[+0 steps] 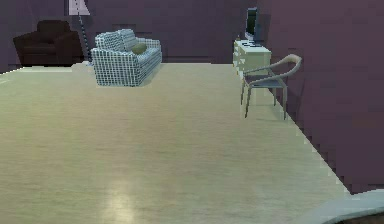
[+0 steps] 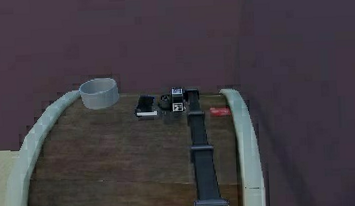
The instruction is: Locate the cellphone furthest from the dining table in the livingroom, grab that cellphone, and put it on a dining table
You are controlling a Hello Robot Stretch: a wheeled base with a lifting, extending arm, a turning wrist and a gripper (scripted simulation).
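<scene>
the cellphone (image 2: 146, 107), a dark flat slab with a pale lower edge, lies flat on the dark wooden tabletop (image 2: 113, 159) near its far edge, close under the purple wall. just to its right is the gripper (image 2: 162, 104), at the end of the arm (image 2: 201, 155), which crosses the tabletop from the near edge. whether the fingers are apart, together or clamped on the phone cannot be told, nor whether they touch it; since the phone rests on the surface right at them, i cannot tell whether the gripper holds anything. toward the far left edge stands a pale grey bowl (image 2: 99, 91), and a small red thing (image 2: 219, 111) lies by the pale rim (image 2: 239, 128) at the right edge. in the forward view a bare floor (image 1: 150, 140) runs out to a plaid sofa (image 1: 125, 58), a dark armchair (image 1: 45, 45), a chair (image 1: 270, 82) and a white cabinet (image 1: 250, 55) carrying a television (image 1: 252, 22). as a judgement: the robot is parked at a table with its arm reaching the phone, so the search is over. if this is the dining table, only the letting go and drawing back remain; if not, the grab, the carry and the placing are all left.
</scene>
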